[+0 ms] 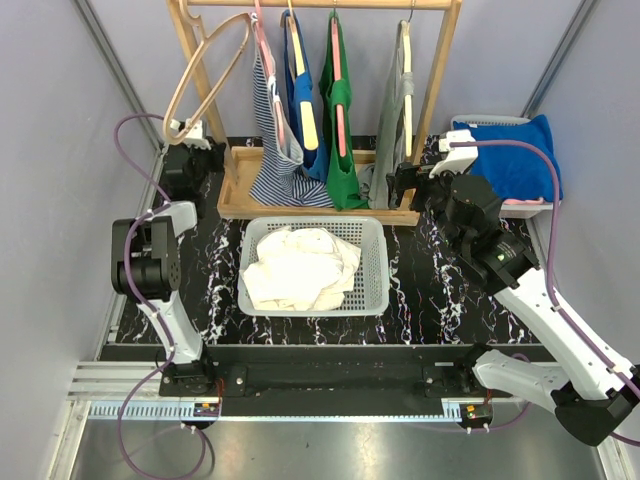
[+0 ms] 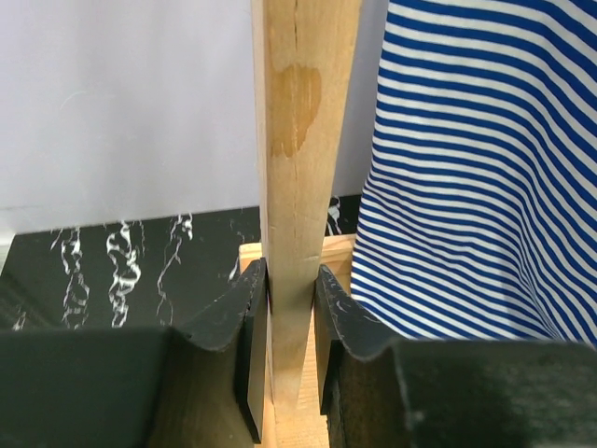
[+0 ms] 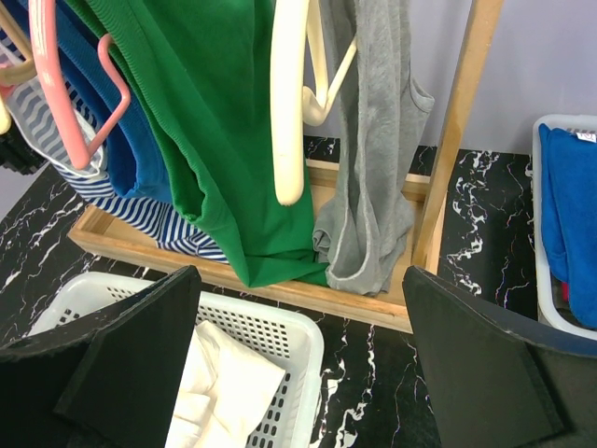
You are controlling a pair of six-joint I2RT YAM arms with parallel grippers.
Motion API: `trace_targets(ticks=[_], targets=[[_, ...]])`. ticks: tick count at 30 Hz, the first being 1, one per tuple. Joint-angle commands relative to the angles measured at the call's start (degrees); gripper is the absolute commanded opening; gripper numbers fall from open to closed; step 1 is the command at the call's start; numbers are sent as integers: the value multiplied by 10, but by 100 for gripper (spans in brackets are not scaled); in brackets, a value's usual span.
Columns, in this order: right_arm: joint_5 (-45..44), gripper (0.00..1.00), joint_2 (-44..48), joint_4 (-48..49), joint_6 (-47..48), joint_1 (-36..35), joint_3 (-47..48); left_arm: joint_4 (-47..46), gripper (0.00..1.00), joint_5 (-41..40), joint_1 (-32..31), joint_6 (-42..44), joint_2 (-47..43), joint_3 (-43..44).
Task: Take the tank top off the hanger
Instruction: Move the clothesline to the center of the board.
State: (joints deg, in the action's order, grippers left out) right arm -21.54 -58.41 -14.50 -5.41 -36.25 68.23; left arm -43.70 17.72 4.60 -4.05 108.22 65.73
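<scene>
The table (image 1: 410,290) had a black top with white veins, like marble. At the far side a wooden rack (image 1: 240,190) stood on its flat base. Just in front sat a white basket (image 1: 375,270) of pale cloth. At the far right was another basket (image 1: 525,210), holding blue cloth.

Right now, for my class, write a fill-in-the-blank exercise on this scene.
1. The left end effector is clamped on a wooden ____.
2. The jaws of the right end effector stand wide ____.
3. The rightmost tank top is ____.
4. The basket holds ____ cloth.
Missing words: post, open, grey, white.
</scene>
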Motion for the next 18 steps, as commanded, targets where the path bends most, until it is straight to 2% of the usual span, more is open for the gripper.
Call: trace_targets(ticks=[1, 8, 18], targets=[[-6, 100, 10, 20, -3, 0, 15, 1, 0, 28, 8, -4, -73, -45], [-3, 100, 19, 28, 0, 0, 3, 48, 0, 64, 21, 1, -140, -96], [-30, 100, 25, 46, 14, 0, -8, 103, 0, 101, 37, 18, -166, -118]])
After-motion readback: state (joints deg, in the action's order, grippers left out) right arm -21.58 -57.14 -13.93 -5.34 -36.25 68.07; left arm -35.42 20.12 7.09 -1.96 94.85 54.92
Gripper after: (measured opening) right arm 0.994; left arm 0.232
